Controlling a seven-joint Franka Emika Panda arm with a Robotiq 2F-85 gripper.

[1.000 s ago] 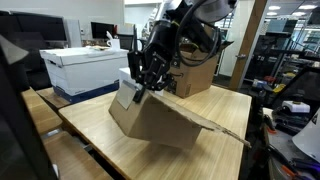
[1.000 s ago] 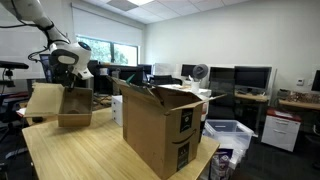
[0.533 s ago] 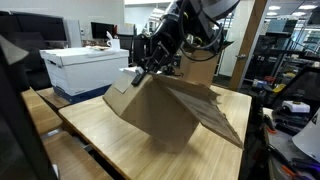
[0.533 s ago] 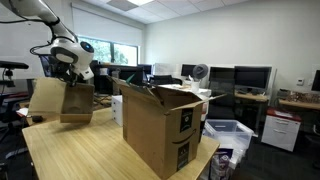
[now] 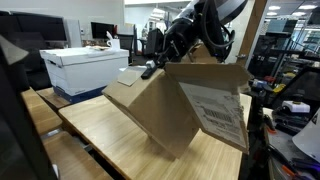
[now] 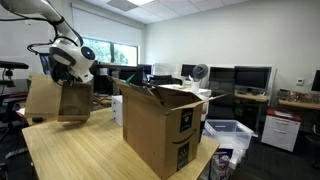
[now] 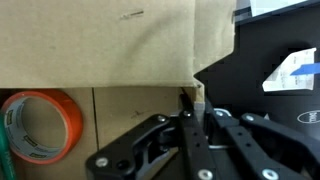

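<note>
The gripper is pinched shut on a thin edge of the cardboard box, which hangs tilted above the table. The edge could tear or slip free, and the orange tape roll, seemingly inside, might tumble out. The white shipping label on the open flap has print too small to read.

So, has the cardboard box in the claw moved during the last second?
Yes. The cardboard box tipped upward, rising in front of the white bin; its flap, lying flat before, now hangs.
</note>
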